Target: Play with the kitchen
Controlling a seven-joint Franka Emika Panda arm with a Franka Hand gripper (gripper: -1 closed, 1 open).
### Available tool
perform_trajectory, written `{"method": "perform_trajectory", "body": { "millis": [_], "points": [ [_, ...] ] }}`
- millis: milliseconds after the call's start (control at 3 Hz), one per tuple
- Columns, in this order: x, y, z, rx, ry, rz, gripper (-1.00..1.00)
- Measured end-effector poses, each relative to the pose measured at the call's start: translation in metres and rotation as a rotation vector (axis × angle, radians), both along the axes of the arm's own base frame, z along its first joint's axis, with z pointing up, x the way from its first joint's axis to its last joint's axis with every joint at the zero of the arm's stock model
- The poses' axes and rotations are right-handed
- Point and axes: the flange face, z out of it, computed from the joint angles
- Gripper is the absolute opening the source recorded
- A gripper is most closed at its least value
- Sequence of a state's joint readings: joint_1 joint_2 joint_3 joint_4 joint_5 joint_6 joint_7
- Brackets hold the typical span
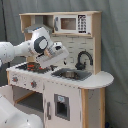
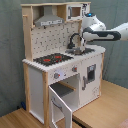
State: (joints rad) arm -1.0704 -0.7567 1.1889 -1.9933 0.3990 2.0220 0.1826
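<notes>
Against the grey curtain, the kitchen (image 2: 62, 65) stands on a wooden table (image 2: 107, 107), its oven door (image 2: 62, 104) already hanging open. Your gripper (image 1: 59, 52) hovers over the sink (image 1: 71, 74); I cannot tell its state. Faucet, knobs and microwave seem unplayed.

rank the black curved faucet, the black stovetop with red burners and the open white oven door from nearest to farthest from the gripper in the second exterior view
Gripper is at the second exterior view's upper right.
1. Black curved faucet, just beside the gripper.
2. Black stovetop with red burners, lower and toward the left.
3. Open white oven door, low at the front.
</notes>
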Motion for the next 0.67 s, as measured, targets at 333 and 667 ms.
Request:
{"method": "perform_trajectory", "body": {
  "millis": [333,667],
  "points": [
    [0.009,-0.017,-0.020,-0.025,0.085,-0.010,1.00],
    [0.021,-0.025,-0.029,-0.045,0.138,-0.013,1.00]
  ]
}}
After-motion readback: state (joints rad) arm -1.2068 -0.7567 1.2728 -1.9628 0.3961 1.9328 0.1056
